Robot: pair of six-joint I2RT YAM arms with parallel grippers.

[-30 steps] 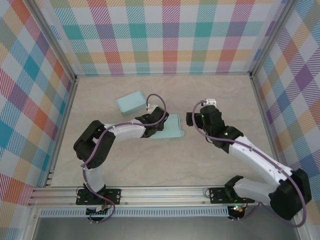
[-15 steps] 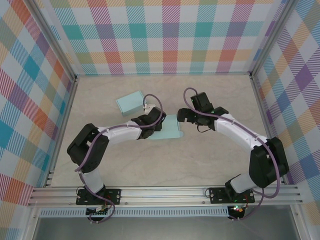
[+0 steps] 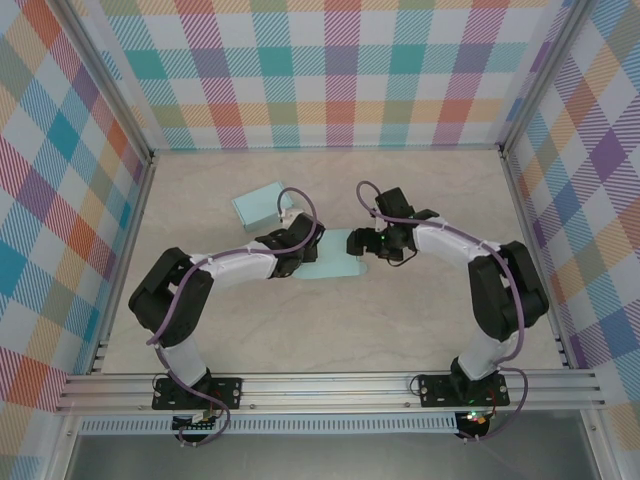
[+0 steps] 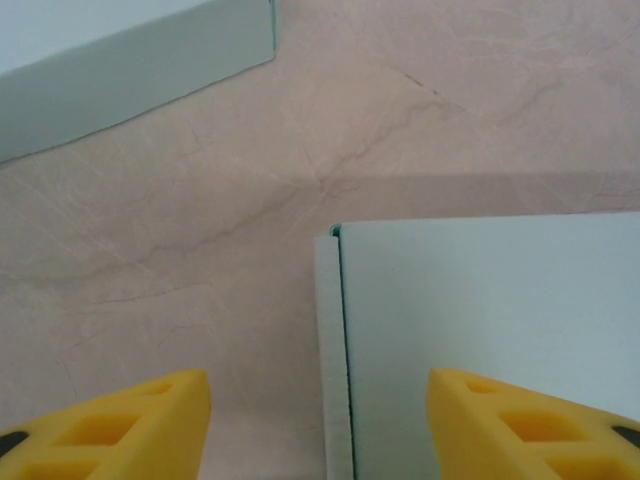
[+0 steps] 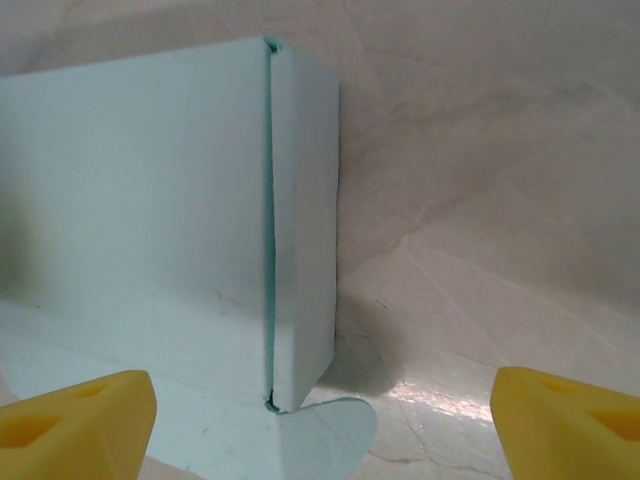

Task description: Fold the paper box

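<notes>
The pale blue paper box (image 3: 338, 262) lies partly folded on the table between my two grippers. My left gripper (image 3: 298, 252) sits at its left edge, open. In the left wrist view the box's flat panel (image 4: 490, 330) and a narrow edge strip (image 4: 327, 350) run between the yellow fingertips (image 4: 110, 425) of the left gripper (image 4: 320, 430). My right gripper (image 3: 366, 243) is at the box's right edge, open wide. In the right wrist view a side flap (image 5: 303, 220) stands upright beside a broad panel (image 5: 130, 190), with a rounded tab (image 5: 330, 432) lying low near the right gripper (image 5: 320, 425).
A second pale blue box (image 3: 260, 205), closed up, lies behind and left of the work; its side shows in the left wrist view (image 4: 110, 80). Checked walls enclose the marble-look table (image 3: 440, 320) on three sides.
My right arm has swung left and forward until its gripper reached the box's right edge, and its jaws have narrowed slightly. The left gripper has shifted a little left and narrowed.
</notes>
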